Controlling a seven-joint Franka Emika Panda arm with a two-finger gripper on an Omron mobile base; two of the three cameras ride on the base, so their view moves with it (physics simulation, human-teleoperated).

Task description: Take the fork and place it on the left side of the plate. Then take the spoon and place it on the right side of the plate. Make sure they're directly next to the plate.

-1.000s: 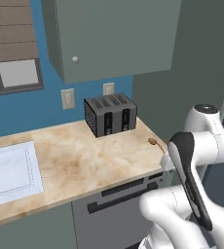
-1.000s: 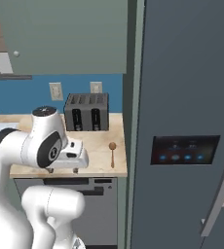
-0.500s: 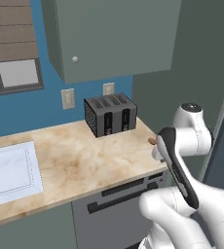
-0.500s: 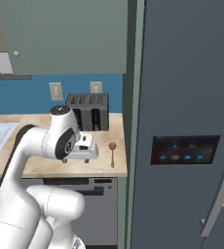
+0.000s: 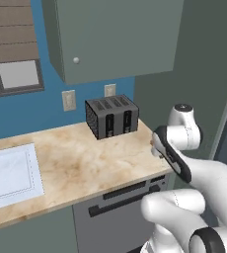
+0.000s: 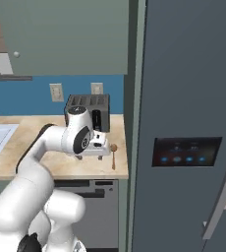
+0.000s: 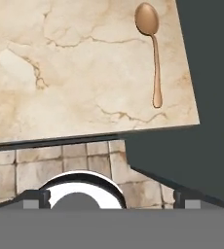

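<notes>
A brown spoon point(image 6: 113, 153) lies on the marble counter point(image 6: 36, 147) near its right end, close to the front edge, with its bowl toward the wall. In the hand view the spoon point(image 7: 154, 53) is at the upper right, its handle reaching toward the counter's front edge. My gripper point(image 6: 100, 154) hangs over the counter just left of the spoon, apart from it. My gripper point(image 7: 110, 198) is open with its fingertips point(image 7: 36, 198) wide apart and nothing between them. The fork and the plate are out of view.
A black toaster point(image 5: 112, 116) stands at the back of the counter behind my hand. A tall grey fridge point(image 6: 183, 123) walls off the counter's right end. A pale sink point(image 5: 7, 173) sits at the far left. A wall cabinet point(image 5: 110, 34) hangs above.
The arm has swung to the right along the counter, bringing the hand close to the spoon. The gripper has stayed open. The spoon and toaster have not moved.
</notes>
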